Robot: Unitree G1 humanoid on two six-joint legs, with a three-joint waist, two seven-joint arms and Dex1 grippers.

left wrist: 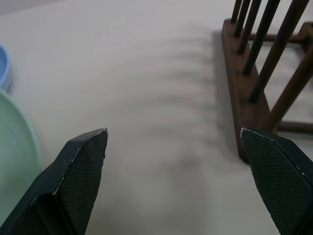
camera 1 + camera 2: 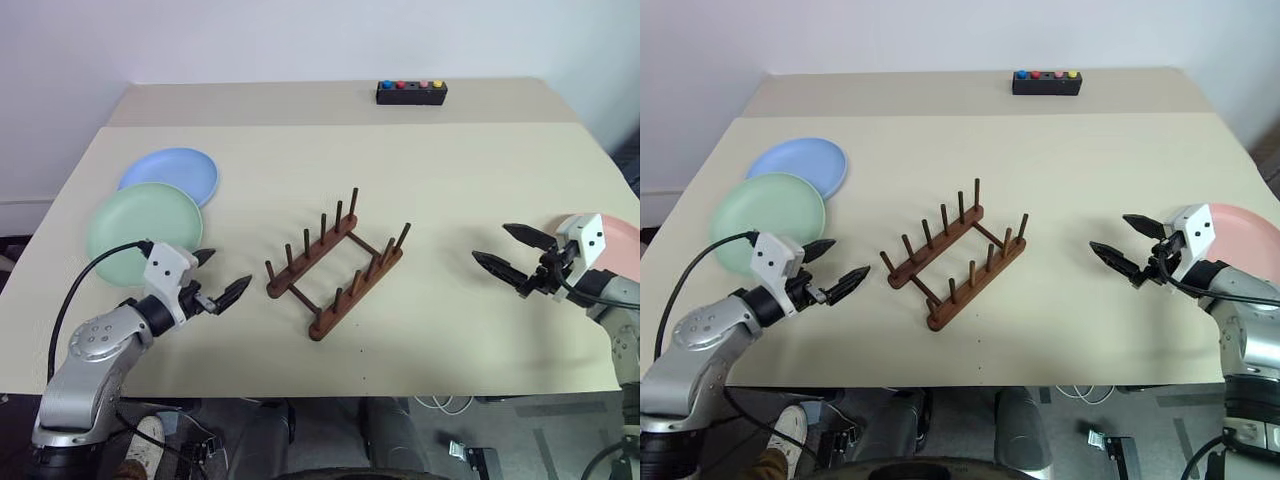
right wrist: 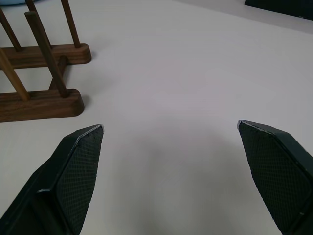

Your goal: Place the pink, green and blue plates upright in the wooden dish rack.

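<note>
The wooden dish rack point(image 2: 337, 264) stands empty in the middle of the table, set at a slant. At the left lie the blue plate point(image 2: 172, 172) and, partly over it, the green plate point(image 2: 142, 226), both flat. The pink plate point(image 2: 622, 248) lies flat at the table's right edge, half hidden behind my right hand. My left gripper point(image 2: 222, 278) hovers open just left of the rack, beside the green plate. Open as well, my right gripper point(image 2: 510, 254) hangs right of the rack and points toward it. Nothing is between either pair of fingers.
A black box with coloured buttons point(image 2: 411, 92) sits at the far edge of the table. A seam point(image 2: 330, 124) runs across the tabletop in front of it. Bare table lies around the rack and between the two grippers.
</note>
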